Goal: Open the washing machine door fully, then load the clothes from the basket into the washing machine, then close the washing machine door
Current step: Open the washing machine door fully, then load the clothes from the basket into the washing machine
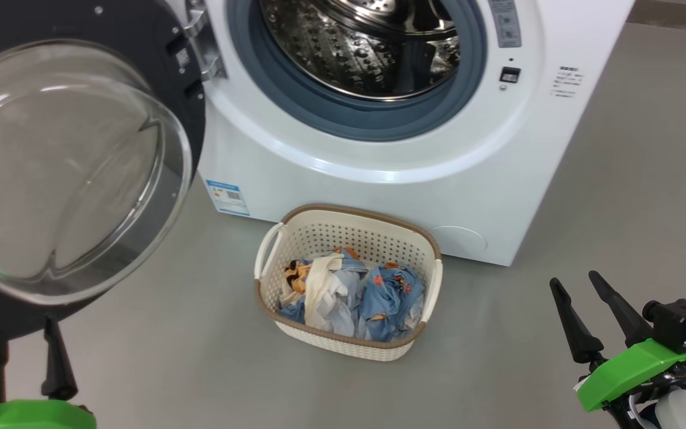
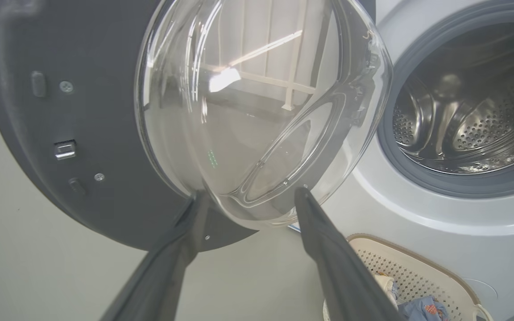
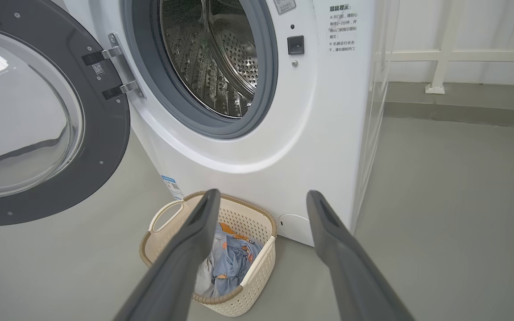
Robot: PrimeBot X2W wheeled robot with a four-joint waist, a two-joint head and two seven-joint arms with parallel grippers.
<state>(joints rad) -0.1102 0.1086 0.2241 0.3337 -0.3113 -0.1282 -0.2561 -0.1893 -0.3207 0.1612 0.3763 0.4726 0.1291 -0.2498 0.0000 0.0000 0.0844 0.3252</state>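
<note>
The white washing machine stands ahead, its steel drum exposed. The washing machine door, black-rimmed with a bulging glass window, is swung out to the left. My left gripper is open just below the door's lower edge. In the left wrist view its fingertips sit either side of the bottom of the glass bowl and grip nothing. The cream basket sits on the floor in front of the machine, holding light-blue and cream clothes. My right gripper hangs open and empty, right of the basket.
Grey floor spreads around the basket and to the machine's right. A white railing and wall stand behind the machine on the right. A blue label sticker marks the machine's lower left front.
</note>
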